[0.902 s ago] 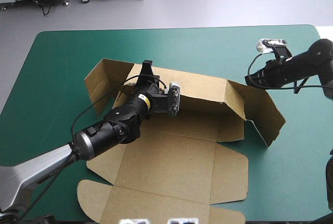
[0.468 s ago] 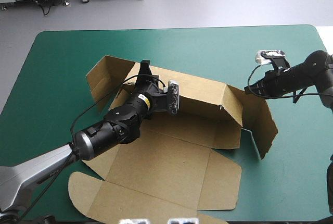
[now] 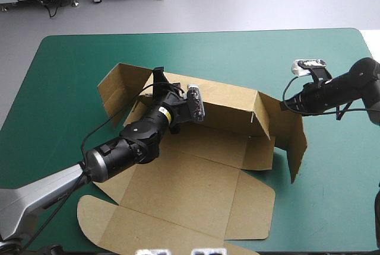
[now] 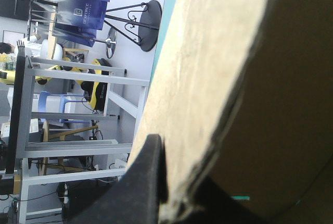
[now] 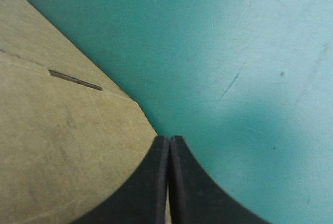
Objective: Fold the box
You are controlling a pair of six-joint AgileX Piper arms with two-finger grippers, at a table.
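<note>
**Back wall pinched, right side flap half raised**

The box [image 3: 196,178] lies in the middle of the table [image 3: 71,77], with its floor and lid panels flat on the teal-green cover. The far wall [image 3: 231,98] stands up. The left gripper [image 3: 158,77] is clamped on the top edge of this wall near its left end, with the board between its 2 fingers. The right gripper [image 3: 286,101] is closed to 1 point and holds nothing. It is at the right side flap [image 3: 295,142], which stands tilted.

I judge the step is to bring this flap upright against the end of the far wall. To do it well, I would hold the left clamp firm so the wall does not fall. I would push the flap with the closed tip low and near the crease, slowly, so the whole box does not slide.

The high view gives me the whole layout, but not the grip itself. The left wrist view shows the board really passing between the black fingers [image 4: 151,182]. The right wrist view shows the 2 fingers [image 5: 153,182] meeting, with the flap's corner just beside them and bare cover ahead. I cannot tell from it whether the tip touches the board.
</note>
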